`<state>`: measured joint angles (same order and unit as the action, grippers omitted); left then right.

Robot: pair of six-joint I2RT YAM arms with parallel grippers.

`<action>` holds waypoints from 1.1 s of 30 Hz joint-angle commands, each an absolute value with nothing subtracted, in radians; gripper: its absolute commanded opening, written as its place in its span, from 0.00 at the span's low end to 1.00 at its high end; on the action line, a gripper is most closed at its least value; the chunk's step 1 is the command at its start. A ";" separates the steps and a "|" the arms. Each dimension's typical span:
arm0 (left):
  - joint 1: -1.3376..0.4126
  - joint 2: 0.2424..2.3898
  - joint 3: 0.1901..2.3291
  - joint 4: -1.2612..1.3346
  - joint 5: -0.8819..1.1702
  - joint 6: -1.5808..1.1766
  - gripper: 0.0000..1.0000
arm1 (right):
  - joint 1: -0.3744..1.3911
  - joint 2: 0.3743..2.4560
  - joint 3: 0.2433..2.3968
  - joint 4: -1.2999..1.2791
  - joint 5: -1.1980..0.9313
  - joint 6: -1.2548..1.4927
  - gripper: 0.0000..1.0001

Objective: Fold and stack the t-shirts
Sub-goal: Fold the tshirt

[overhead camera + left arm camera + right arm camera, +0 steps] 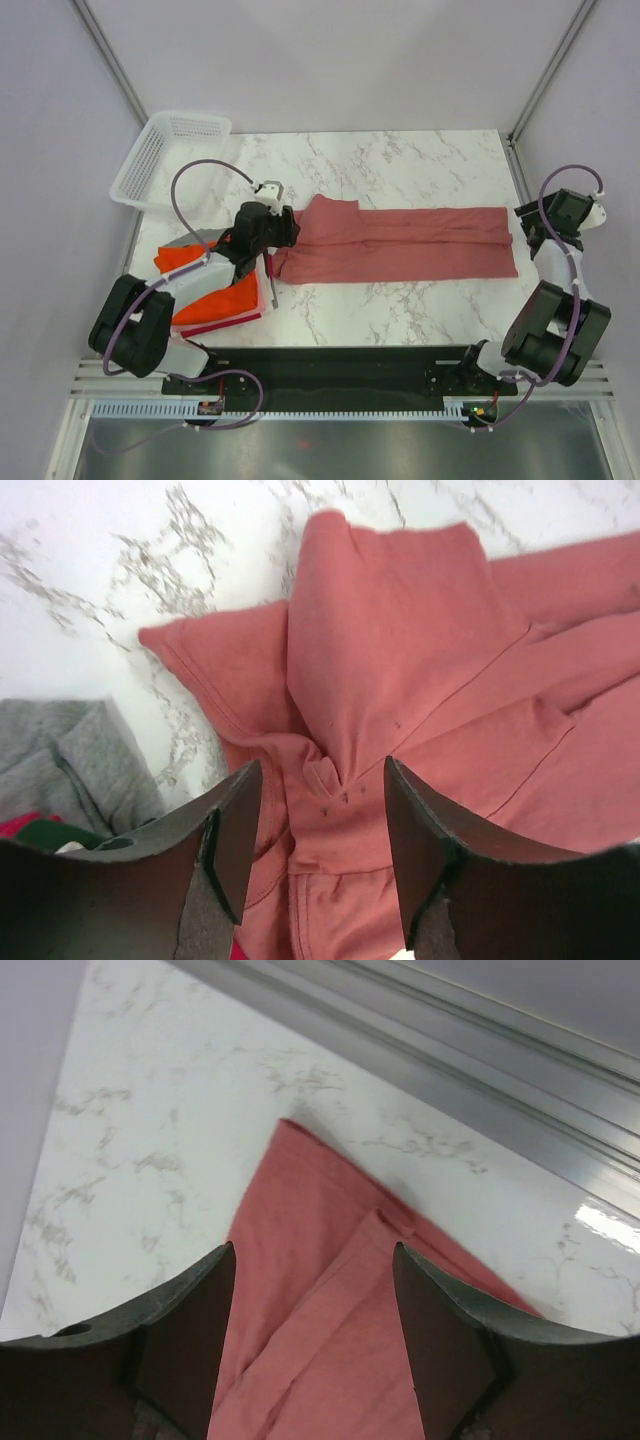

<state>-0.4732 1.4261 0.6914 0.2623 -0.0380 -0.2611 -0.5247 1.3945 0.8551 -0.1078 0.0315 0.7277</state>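
Pinkish-red t-shirt lies folded in long strip across bench. Left hand wide over its left end, gripping nothing. Right hand wide over right end; cloth contact unclear. Folded stack just beside left end.

Top view: high at 6 o'clock, down on surface. Wrist views: close over shirt ends, 9 and 3 o'clock.

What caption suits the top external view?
Pinkish-red t-shirt folded into a long strip on the marble table, left gripper and right gripper open over its ends, folded stack at left.
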 commanded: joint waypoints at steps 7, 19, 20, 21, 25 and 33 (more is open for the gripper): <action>-0.466 1.445 0.911 0.074 -0.008 -0.362 0.63 | -0.174 1.388 0.939 -0.066 -0.250 0.615 0.56; -0.442 1.814 1.299 -0.133 0.080 -0.341 0.62 | 0.193 1.799 1.215 -0.054 -0.368 0.581 0.51; -0.439 1.836 1.322 -0.147 0.083 -0.338 0.61 | 0.216 1.853 1.238 -0.055 -0.383 0.583 0.50; -0.434 1.853 1.344 -0.153 0.087 -0.334 0.61 | 0.227 1.882 1.282 -0.057 -0.390 0.587 0.48; -0.426 1.940 1.446 -0.186 0.113 -0.318 0.59 | 0.268 1.986 1.374 -0.063 -0.400 0.601 0.46; -0.413 2.129 1.641 -0.296 0.107 -0.311 0.56 | 0.321 2.134 1.535 -0.124 -0.283 0.598 0.47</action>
<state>-0.4179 2.0750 1.5532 -0.2253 0.0910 -0.3244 0.3080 2.1124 1.4624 -0.1001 -0.3565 0.6056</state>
